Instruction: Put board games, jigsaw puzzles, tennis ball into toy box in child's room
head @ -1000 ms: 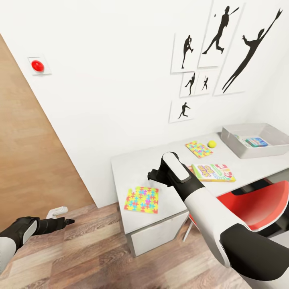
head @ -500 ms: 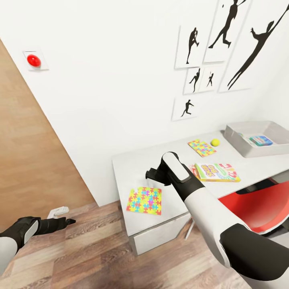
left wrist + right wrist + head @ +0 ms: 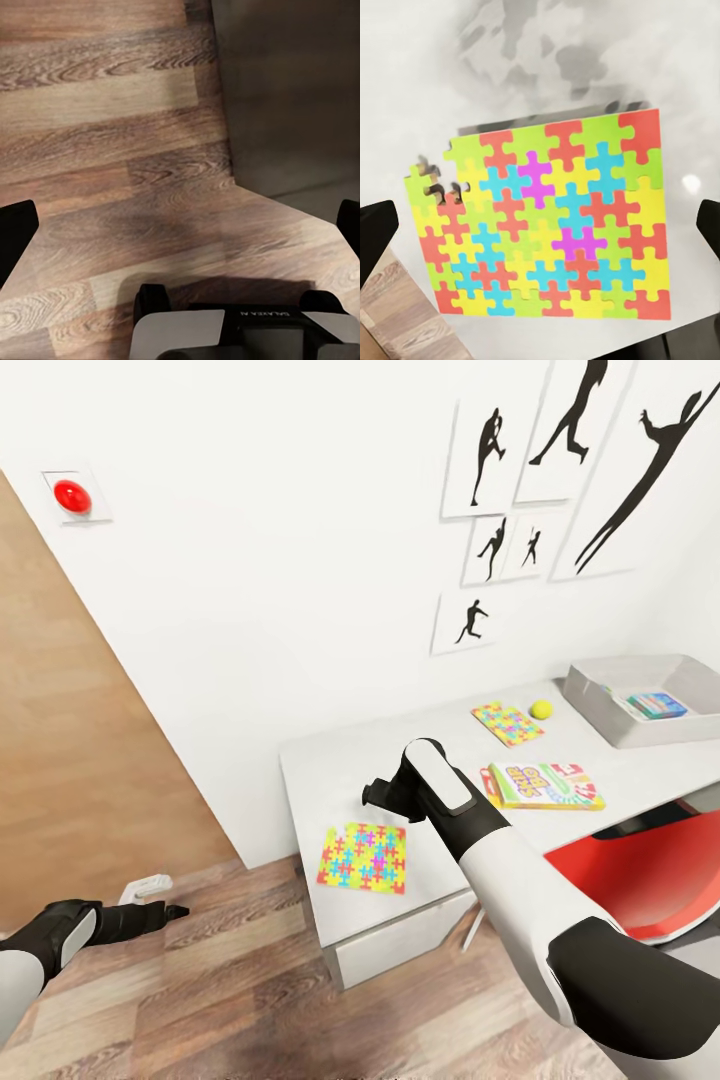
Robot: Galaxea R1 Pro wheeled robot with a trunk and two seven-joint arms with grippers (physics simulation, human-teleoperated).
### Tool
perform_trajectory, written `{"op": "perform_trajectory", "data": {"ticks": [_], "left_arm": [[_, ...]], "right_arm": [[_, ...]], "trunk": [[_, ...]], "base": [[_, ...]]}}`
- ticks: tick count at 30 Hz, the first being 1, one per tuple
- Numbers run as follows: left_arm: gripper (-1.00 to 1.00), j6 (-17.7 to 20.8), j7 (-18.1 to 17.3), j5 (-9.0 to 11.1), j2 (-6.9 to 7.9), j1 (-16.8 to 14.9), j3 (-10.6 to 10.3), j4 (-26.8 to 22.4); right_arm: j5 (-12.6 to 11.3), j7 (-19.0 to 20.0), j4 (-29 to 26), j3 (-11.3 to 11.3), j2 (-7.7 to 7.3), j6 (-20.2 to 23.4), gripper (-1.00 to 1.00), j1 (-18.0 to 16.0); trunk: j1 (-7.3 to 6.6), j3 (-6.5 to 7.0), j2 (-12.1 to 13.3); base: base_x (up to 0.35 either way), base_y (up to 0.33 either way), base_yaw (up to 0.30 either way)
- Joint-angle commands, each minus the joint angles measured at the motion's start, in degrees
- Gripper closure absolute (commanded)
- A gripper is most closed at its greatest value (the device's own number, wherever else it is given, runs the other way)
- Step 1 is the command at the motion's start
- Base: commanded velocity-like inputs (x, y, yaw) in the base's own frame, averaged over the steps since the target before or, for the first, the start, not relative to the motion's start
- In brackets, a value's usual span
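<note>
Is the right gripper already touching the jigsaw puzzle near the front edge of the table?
Apart. In the right wrist view the jigsaw puzzle lies flat and whole between the fingertips, which stay at the picture's edges, off the puzzle. The right gripper hangs above it.

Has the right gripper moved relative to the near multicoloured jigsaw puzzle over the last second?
Yes. The right gripper edged sideways along the white table, toward the multicoloured jigsaw puzzle.

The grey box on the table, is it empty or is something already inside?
Not empty. The head view shows the grey box open-topped, with a blue-fronted flat box lying inside. Part of its inside is cut off at the picture's edge, so anything more cannot be told.
</note>
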Motion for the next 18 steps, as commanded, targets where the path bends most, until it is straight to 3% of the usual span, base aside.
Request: {"op": "perform_trajectory", "data": {"ticks": [1, 12, 18], "left_arm": [[-1.0, 0.6, -0.1, 0.4, -0.01, 0.0, 0.3, 0.0], [-1.0, 0.6, 0.0, 0.4, -0.65, 0.0, 0.3, 0.0], [-1.0, 0.6, 0.0, 0.4, -0.7, 0.0, 0.4, 0.0]], "right_arm": [[-0.4, -0.5, 0.0, 0.0, 0.0, 0.2, -1.0, -0.1], [-0.3, -0.5, -0.1, -0.2, 0.0, -1.3, -1.0, 0.0], [-0.3, -0.5, -0.4, -0.3, 0.0, -1.5, -1.0, 0.0]], "trunk": [[0.03, -0.2, -0.1], [0.03, -1.24, -0.1], [0.03, -1.8, -0.1]], "base": [[0.0, 0.0, 0.0], [0.002, 0.0, 0.0], [0.118, 0.024, 0.0]]}}
